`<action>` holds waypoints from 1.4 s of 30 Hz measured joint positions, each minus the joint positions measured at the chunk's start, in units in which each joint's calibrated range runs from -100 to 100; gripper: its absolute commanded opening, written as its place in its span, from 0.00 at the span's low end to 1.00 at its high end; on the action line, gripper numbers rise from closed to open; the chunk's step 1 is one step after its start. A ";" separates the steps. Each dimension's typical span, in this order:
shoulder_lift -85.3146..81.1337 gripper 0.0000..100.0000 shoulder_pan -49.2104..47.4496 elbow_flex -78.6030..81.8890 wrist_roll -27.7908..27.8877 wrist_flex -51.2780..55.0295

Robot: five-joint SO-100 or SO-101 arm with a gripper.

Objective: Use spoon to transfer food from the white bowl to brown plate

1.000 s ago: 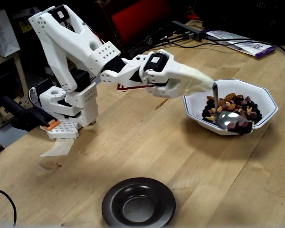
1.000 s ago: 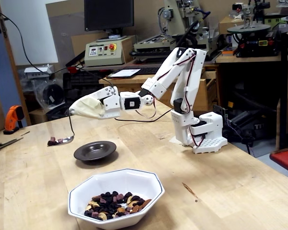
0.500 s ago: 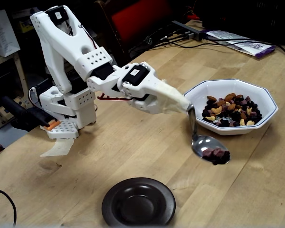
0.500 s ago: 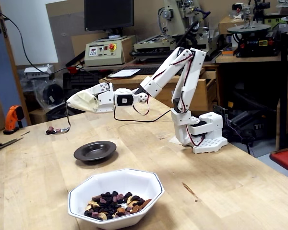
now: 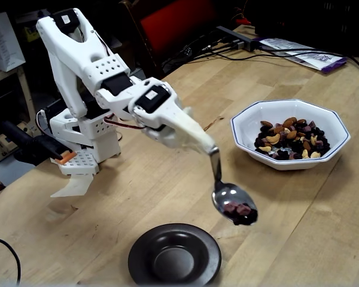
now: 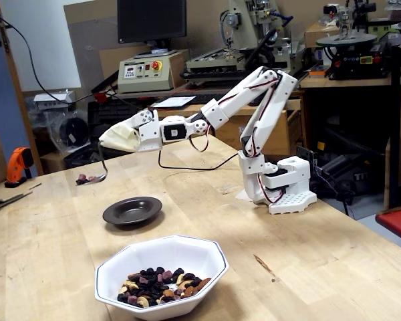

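The shiny spoon point(image 5: 233, 198) hangs from the cream-wrapped tip of the white arm, my gripper point(image 5: 204, 145), which is shut on its handle. A small heap of dark and pinkish food point(image 5: 240, 211) rides in the spoon's bowl. The spoon hovers above the table just past the upper right rim of the brown plate point(image 5: 141, 255), whose centre is bare. The white bowl point(image 5: 246, 120), further right, holds the rest of the nuts and dried fruit point(image 5: 290, 141). From the opposite side, the spoon point(image 6: 97, 178) floats beyond the plate point(image 6: 132, 210), and the bowl point(image 6: 187, 251) sits nearest the camera.
The arm's white base point(image 5: 84, 140) stands at the table's left. A flat piece of pale tape lies in front of it. Cables and papers point(image 5: 311, 58) lie at the far edge. An orange tool point(image 6: 17, 164) and shop machines stand beyond the table.
The spoon came up out of the white bowl carrying food and swung across the table to hang beside the brown plate. The arm has folded back toward its base.
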 measured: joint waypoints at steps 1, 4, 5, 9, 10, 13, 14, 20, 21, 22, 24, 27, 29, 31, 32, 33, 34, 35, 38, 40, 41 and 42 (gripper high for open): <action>-1.80 0.04 0.29 0.34 0.00 1.61; -6.44 0.04 1.39 1.26 0.00 5.54; -7.64 0.04 1.53 1.35 0.00 6.99; -10.65 0.04 1.75 1.35 0.00 11.16; -10.99 0.04 1.75 1.35 0.00 12.04; -11.42 0.04 1.75 1.35 0.00 14.13; -11.42 0.04 1.82 1.35 0.00 14.69; -11.42 0.04 4.23 1.43 -0.24 16.38; -11.42 0.04 4.67 1.43 -0.24 16.38; -11.42 0.04 5.04 1.43 -0.24 16.54; -11.42 0.04 5.84 1.43 -0.24 16.54; -11.42 0.04 6.72 1.43 -0.24 16.54; -11.42 0.04 6.86 1.43 -0.24 16.54; -11.42 0.04 6.86 1.43 -0.24 16.54; -11.42 0.04 6.79 1.60 -0.24 16.54; -11.51 0.04 6.79 2.27 -0.24 16.54; -11.51 0.04 6.79 3.20 -0.24 16.54; -11.51 0.04 6.79 4.38 -0.24 16.54; -11.51 0.04 6.79 7.07 -0.24 16.54; -11.51 0.04 6.79 8.00 -0.24 16.54; -11.51 0.04 6.79 8.16 -0.24 16.54; -11.51 0.04 6.79 8.25 -0.24 16.54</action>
